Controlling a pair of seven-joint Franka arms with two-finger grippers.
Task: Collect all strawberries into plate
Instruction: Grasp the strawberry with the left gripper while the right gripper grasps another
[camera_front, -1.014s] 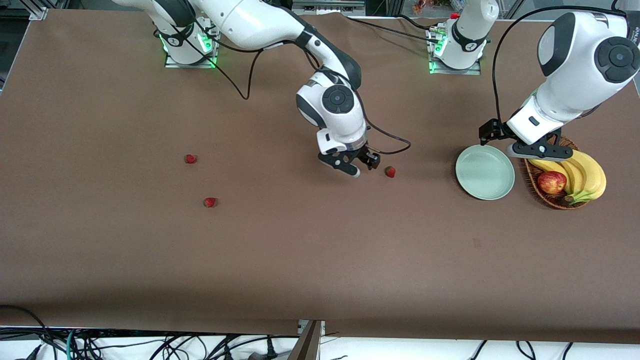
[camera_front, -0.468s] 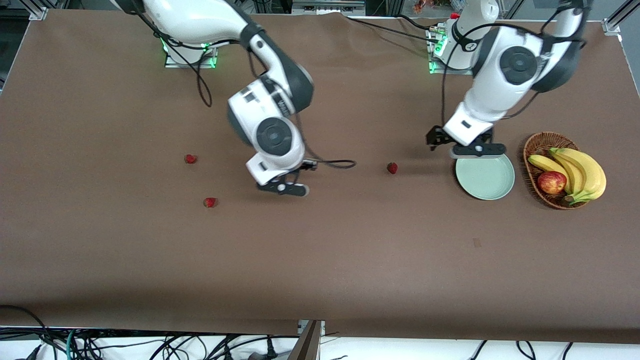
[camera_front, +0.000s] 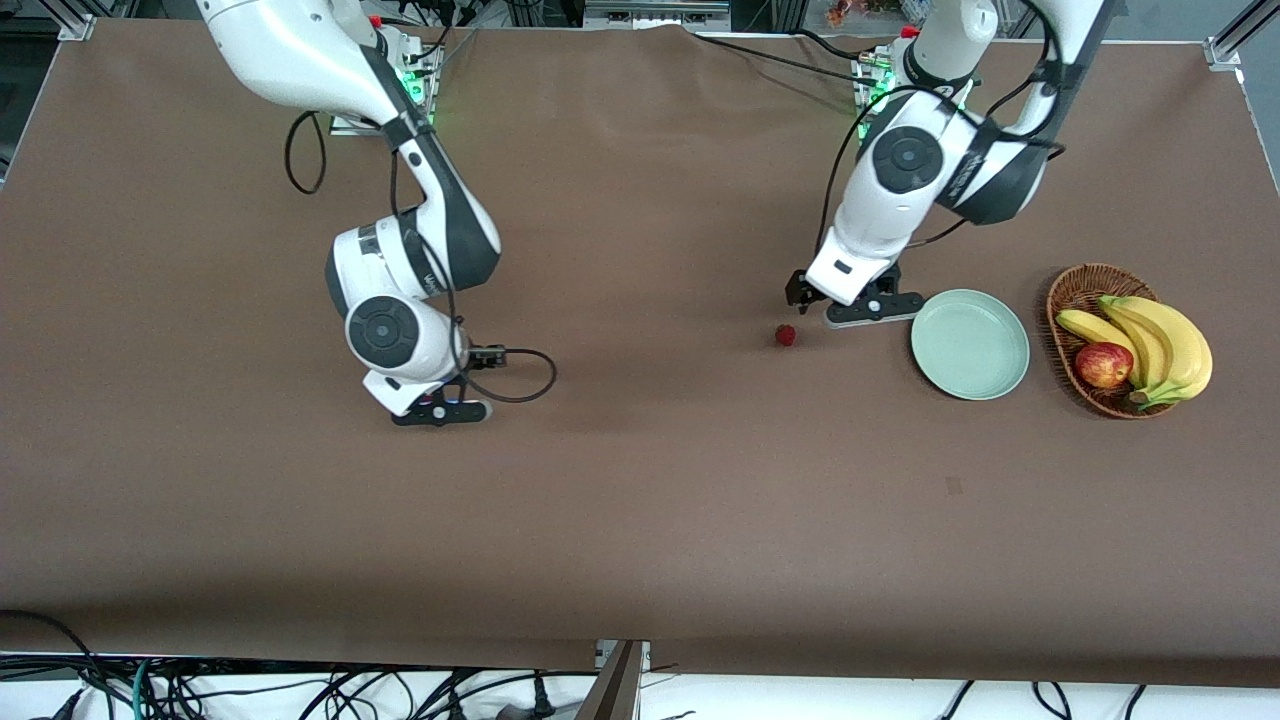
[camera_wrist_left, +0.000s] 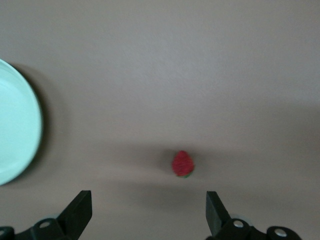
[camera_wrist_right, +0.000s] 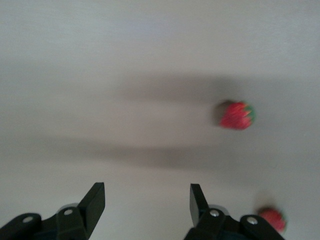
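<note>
One strawberry (camera_front: 786, 335) lies on the brown table, beside the mint-green plate (camera_front: 970, 343) toward the right arm's end. My left gripper (camera_front: 865, 312) hangs well above the table between that berry and the plate, open and empty. In the left wrist view the strawberry (camera_wrist_left: 183, 163) sits just ahead of the left gripper (camera_wrist_left: 148, 210), with the plate's rim (camera_wrist_left: 30, 125) at the edge. My right gripper (camera_front: 440, 411) is open and empty over the table near the right arm's end. In the front view its arm hides two more strawberries. The right wrist view shows them, one strawberry (camera_wrist_right: 236, 115) ahead of the right gripper (camera_wrist_right: 146, 200) and another strawberry (camera_wrist_right: 272, 219) beside a finger.
A brown wicker basket (camera_front: 1075, 290) with bananas (camera_front: 1160, 345) and a red apple (camera_front: 1103, 364) stands beside the plate at the left arm's end. A black cable (camera_front: 520, 375) loops in the air beside the right gripper.
The right arm swung from beside the middle strawberry toward its own end of the table. The left arm came from over the basket, across the plate, to beside that strawberry.
</note>
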